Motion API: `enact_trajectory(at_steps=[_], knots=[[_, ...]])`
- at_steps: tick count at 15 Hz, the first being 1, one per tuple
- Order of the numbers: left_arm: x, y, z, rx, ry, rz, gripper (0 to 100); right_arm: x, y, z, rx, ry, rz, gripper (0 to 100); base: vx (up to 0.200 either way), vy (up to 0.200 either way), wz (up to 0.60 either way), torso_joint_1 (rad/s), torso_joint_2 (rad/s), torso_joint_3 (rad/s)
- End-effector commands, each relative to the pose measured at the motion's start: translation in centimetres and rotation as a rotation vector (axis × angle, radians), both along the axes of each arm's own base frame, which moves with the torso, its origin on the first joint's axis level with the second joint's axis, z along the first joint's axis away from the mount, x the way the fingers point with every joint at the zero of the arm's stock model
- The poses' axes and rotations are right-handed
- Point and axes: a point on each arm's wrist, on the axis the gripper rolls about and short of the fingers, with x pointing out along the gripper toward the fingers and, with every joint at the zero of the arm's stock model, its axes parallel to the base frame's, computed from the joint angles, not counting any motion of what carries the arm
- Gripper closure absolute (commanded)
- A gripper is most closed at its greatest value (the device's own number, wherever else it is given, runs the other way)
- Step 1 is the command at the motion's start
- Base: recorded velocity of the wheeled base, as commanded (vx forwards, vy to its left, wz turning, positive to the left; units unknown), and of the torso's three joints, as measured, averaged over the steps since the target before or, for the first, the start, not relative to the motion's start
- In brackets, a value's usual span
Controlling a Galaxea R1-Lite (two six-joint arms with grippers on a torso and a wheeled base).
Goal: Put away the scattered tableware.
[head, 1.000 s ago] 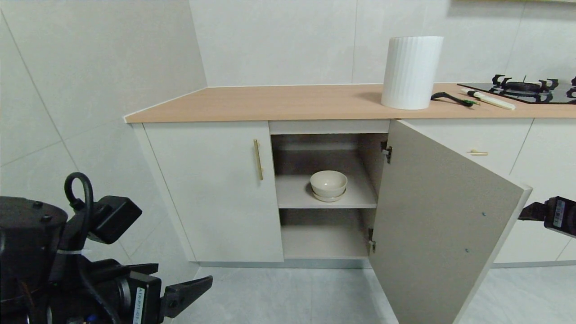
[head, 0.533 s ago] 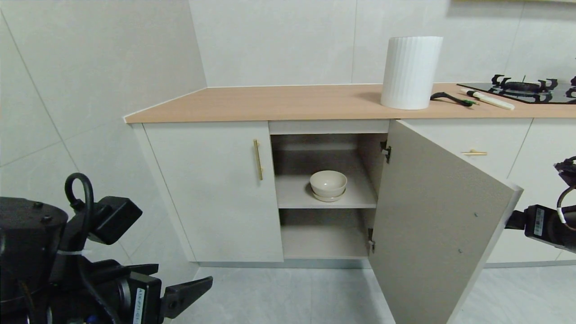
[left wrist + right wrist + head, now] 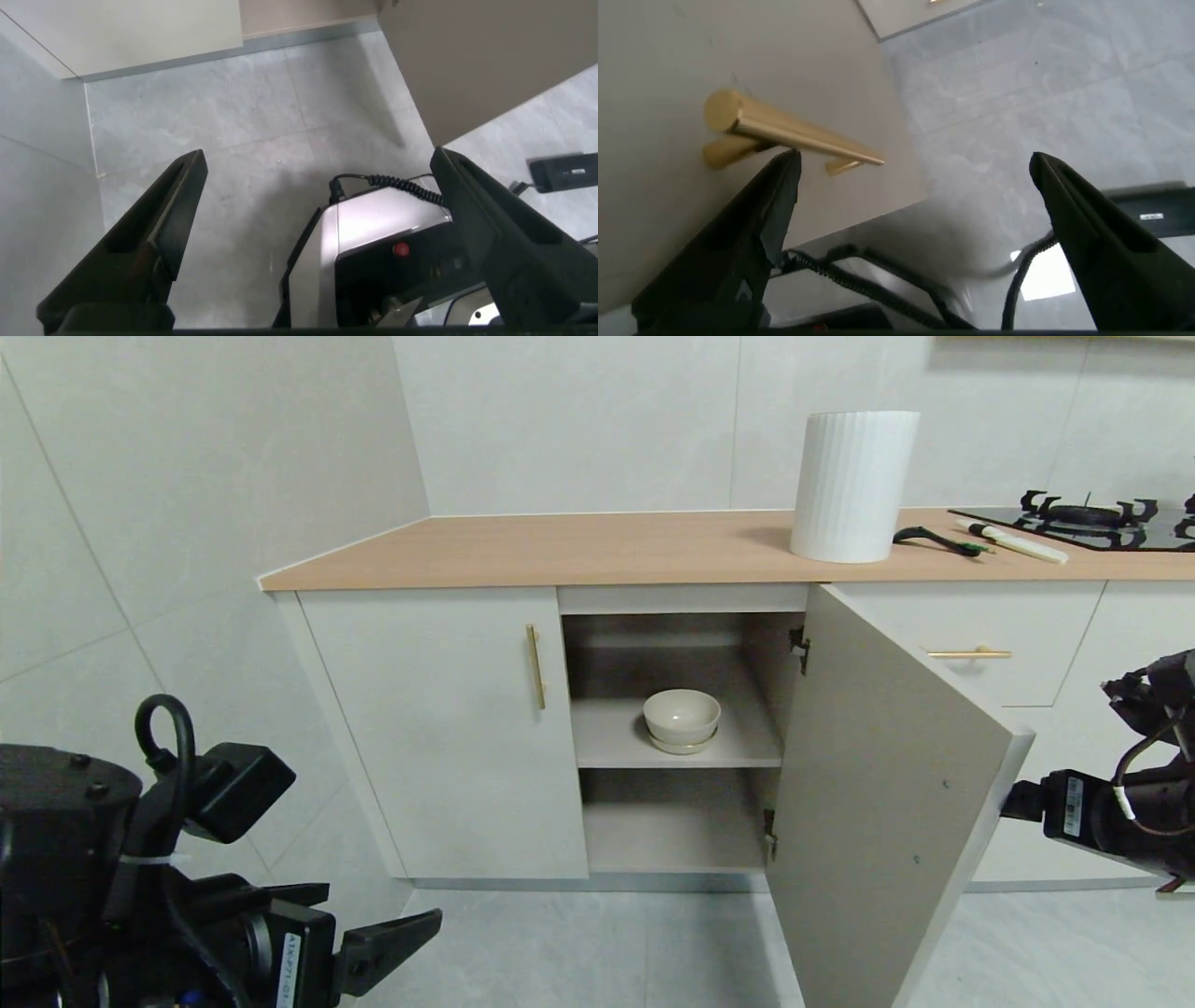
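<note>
1. Two pieces of tableware, a bowl (image 3: 681, 713) seated on a small plate (image 3: 681, 745), stand on the upper shelf (image 3: 611, 737) of the cabinet. We judge the stowing done and the cabinet door (image 3: 887, 784) left to close.
2. The door stands partly open, with its outer face turned toward the right arm.
3. The right gripper (image 3: 915, 215) sits at the door's outer face near the free edge, fingers spread wide and gripping nothing. The gold handle (image 3: 785, 138) lies just beside one finger. We cannot tell whether they touch. We read this pose as suited to pushing the door shut.
4. The left gripper (image 3: 313, 224) hangs low over the floor (image 3: 234, 121), well apart from the cabinet. Its fingers are wide open and empty, and we judge it parked outside the door's path.
</note>
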Motion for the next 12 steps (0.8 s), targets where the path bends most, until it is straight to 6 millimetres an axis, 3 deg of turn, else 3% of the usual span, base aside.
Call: enact_trajectory(at_steps=[1,6,12], knots=[[0.0,0.0,0.0,0.0,0.0,0.001,0,-0.7,0.1,0.1,-0.009,-0.005,0.009,0,0.0,0.0,0.0,0.0,0.0,0.0],[0.0,0.0,0.0,0.0,0.0,0.001,0,-3.3,-1.8,2.1,-0.098,-0.023,0.015,0,0.0,0.0,0.0,0.0,0.0,0.0],[0.0,0.0,0.0,0.0,0.0,0.0,0,-1.8,-4.7,2.0,-0.14,0.027,-0.151,0,0.0,0.0,0.0,0.0,0.0,0.0]])
